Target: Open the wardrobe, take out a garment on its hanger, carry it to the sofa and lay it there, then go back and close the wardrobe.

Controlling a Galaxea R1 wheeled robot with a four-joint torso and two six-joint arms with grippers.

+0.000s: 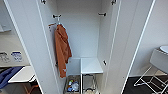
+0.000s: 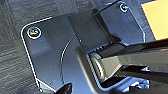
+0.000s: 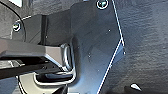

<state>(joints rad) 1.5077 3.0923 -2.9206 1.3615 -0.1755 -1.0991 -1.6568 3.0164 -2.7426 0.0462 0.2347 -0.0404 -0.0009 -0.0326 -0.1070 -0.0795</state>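
Observation:
The wardrobe [image 1: 82, 32] stands right in front of me in the head view with both of its tall white doors swung wide, the left door [image 1: 27, 45] and the right door [image 1: 130, 42]. Inside, at the left end near the top, an orange hooded top [image 1: 62, 50] hangs down on a thin white hook [image 1: 59, 21]. The rest of the hanging space to its right is bare white back panel. In both wrist views I look down past my own dark plate and jointed bar at dark carpet [image 2: 12, 62] [image 3: 145, 50].
Low in the wardrobe sit a white shelf box [image 1: 91, 66] and a wire basket [image 1: 72, 86] holding small items. A white table with a blue cloth [image 1: 7, 75] stands at the left. A white wire-legged chair [image 1: 155, 67] stands at the right.

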